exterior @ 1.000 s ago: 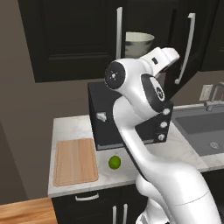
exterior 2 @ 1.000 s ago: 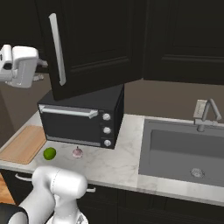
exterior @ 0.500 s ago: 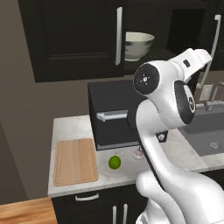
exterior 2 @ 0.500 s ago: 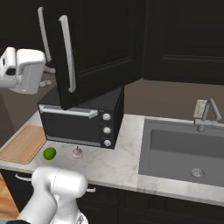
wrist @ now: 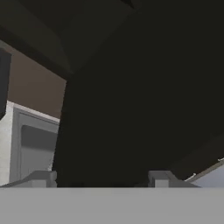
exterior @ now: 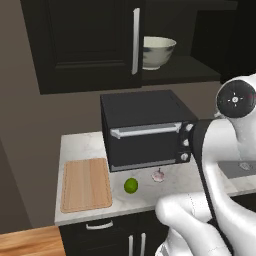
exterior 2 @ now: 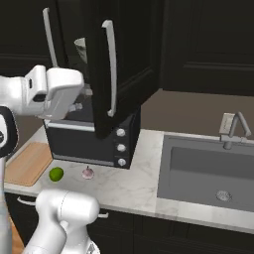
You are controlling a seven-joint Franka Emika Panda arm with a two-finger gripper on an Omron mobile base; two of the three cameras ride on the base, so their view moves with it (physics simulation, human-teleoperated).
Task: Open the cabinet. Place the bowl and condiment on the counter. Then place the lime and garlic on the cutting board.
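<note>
1. While the right door of the tall black panelled wall cabinet point(exterior: 90, 45) stands swung out, its long silver bar handle point(exterior 2: 112, 67) facing the room, the shelf inside holds a wide cream-white ceramic bowl point(exterior: 158, 51) with faint dark markings on its side.
2. The slim purple condiment bottle cannot be made out on that shelf (the interior is dark).
3. Below the cabinet a boxy black toaster oven point(exterior: 145, 128) with a silver bar handle and three pale knobs sits on the white marble-look counter point(exterior: 80, 144), which has light grey veining and a thick pale edge.
4. A small, smooth, bright green lime point(exterior: 131, 185) lies on the counter in front of the oven, near a ribbed pinkish-white garlic bulb point(exterior: 158, 175); the two do not touch.
5. A rectangular light brown wooden cutting board point(exterior: 86, 184) with rounded corners and visible grain lies left of the lime, bare.
6. A grey recessed sink point(exterior 2: 208, 173) with a metal tap lies to the right.
7. The gripper point(wrist: 99, 178) has its two pale grey tips set wide apart with nothing between them, facing a black cabinet panel.
</note>
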